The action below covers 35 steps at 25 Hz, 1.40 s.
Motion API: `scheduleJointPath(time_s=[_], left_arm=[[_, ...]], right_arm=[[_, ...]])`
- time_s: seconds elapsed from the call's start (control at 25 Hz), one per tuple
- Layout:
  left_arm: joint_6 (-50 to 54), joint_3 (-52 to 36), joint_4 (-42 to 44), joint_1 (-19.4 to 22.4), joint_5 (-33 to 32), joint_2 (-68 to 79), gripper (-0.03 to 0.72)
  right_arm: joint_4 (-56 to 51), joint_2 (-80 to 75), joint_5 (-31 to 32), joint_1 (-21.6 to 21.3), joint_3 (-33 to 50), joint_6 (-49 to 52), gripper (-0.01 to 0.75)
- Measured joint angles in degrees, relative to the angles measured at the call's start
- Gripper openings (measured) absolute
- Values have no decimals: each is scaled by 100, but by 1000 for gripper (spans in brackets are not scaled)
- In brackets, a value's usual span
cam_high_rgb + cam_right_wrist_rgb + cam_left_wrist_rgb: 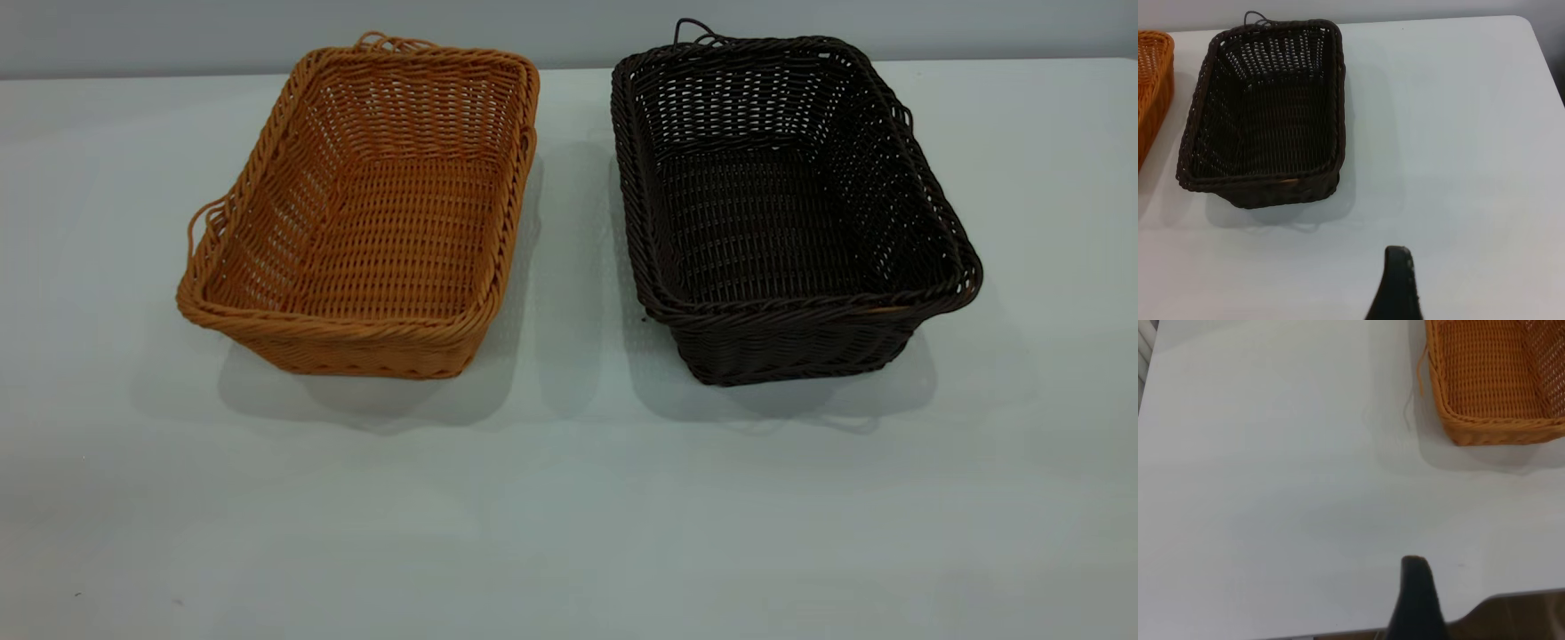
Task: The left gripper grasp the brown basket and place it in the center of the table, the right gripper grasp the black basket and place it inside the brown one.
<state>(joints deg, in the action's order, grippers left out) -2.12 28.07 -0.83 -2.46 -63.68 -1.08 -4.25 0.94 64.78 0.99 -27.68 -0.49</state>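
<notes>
The brown basket (364,222) is orange-tan wicker and stands upright on the white table (569,498), left of the middle. The black basket (782,213) stands upright beside it on the right, a narrow gap between them. Both are empty. Neither arm shows in the exterior view. In the left wrist view a dark part of my left gripper (1415,600) hangs over bare table, well away from the brown basket's corner (1491,387). In the right wrist view a dark part of my right gripper (1397,287) is over bare table, well short of the black basket (1265,113).
The table's edge (1511,600) runs close by the left gripper. The table's far right corner (1528,27) shows in the right wrist view. White tabletop lies in front of both baskets (569,533).
</notes>
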Motion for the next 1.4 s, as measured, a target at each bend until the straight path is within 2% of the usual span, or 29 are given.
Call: scheduleJointPath(time_s=[0.84, 1.0, 1.12, 1.24, 1.4], left_arm=[[0, -6, 0, 0, 5, 0, 509], [-57, 56, 0, 0, 64, 169, 509], [-259, 214, 0, 0, 319, 844, 509], [-462, 353, 0, 0, 683, 1775, 509], [-711, 479, -5, 0, 1630, 3048, 515]], right_arm=[[-8, 0, -78, 0, 63, 0, 540], [-361, -105, -360, 0, -28, -132, 540], [-1096, -583, -717, 0, -170, -545, 540], [-1846, -1305, -778, 0, -177, -1028, 540], [-2493, -2491, -959, 0, -177, -1682, 576]])
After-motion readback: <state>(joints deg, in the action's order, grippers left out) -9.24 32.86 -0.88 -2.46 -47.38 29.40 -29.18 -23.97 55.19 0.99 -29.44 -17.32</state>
